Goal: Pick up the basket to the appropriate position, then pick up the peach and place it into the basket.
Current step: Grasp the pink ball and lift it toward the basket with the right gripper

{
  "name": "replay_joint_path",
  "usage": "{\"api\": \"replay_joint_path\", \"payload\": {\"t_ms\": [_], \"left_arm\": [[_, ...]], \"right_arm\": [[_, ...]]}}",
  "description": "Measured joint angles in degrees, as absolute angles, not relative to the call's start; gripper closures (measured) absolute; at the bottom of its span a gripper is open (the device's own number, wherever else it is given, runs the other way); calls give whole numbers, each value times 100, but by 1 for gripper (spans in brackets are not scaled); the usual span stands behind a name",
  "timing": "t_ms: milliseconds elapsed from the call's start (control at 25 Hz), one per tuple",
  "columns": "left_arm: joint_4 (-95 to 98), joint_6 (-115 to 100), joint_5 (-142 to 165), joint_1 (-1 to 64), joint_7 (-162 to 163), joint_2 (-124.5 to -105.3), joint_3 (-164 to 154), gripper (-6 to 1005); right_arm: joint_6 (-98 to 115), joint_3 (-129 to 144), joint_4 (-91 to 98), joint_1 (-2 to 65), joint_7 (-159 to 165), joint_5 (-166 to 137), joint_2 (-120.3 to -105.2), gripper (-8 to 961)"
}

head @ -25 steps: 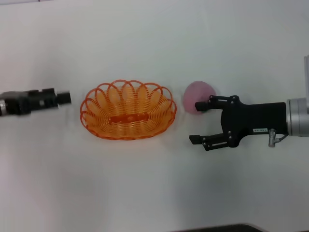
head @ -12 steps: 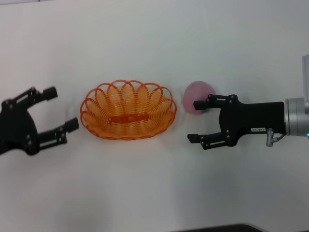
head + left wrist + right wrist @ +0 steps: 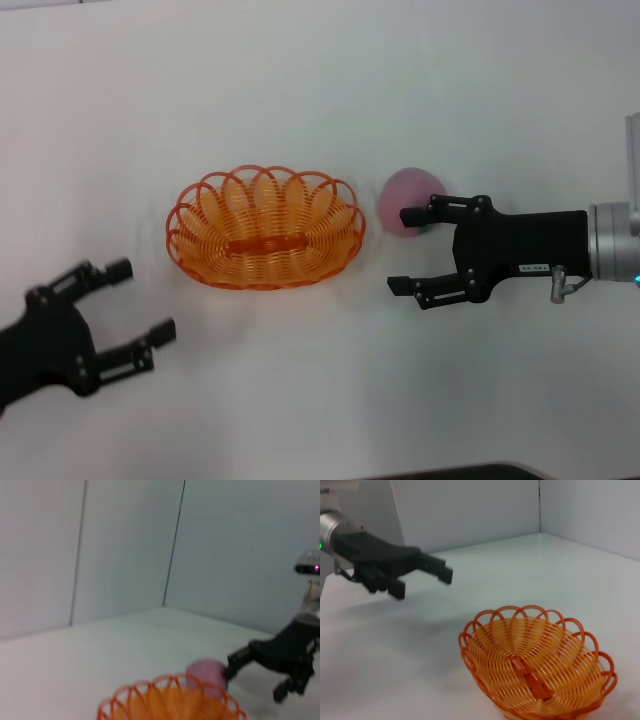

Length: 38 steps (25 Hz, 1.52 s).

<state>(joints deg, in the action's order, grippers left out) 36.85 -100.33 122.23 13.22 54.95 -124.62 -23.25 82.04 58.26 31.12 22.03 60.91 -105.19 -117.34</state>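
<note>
Resting on the tabletop [image 3: 300, 90]: basket [image 3: 265, 228], peach [image 3: 408, 199] beside. Right gripper [image 3: 405, 250] is hovering near the peach, jaws spread; left gripper [image 3: 140, 300] likewise spread.

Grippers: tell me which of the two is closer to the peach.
The right gripper. It is open, with one finger right at the peach beside the basket. The left gripper, also open, is on the basket's far side, well away.

Bright, even light w/ soft shadows; left wrist view blurry.
</note>
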Motion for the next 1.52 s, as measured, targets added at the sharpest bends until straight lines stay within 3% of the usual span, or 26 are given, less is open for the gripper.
{"api": "replay_joint_path", "payload": {"t_ms": [400,680,1000,1240,1520], "left_arm": [[3394,-9753,12600,1284,5400,-12463,-2297,112],[3389,-9736,12564,1305,5401,-12463,-2278,113],[3376,-9715,12559,1334,5419,-12454,-2275,112],[3279,-9607,12554,1352,5427,-12445,-2277,112],[3259,-9586,12551,1376,5431,-12445,-2276,113]], "right_arm": [[8202,5800,3120,2144,6090,-10543,-11732,28],[8791,5476,3477,1915,6165,-10549,-11613,28],[9329,4811,4253,1698,6962,-10806,-11595,28],[9363,4692,4920,2062,8619,-11635,-11592,29],[9972,4513,5636,3014,9832,-13302,-11533,29]]}}
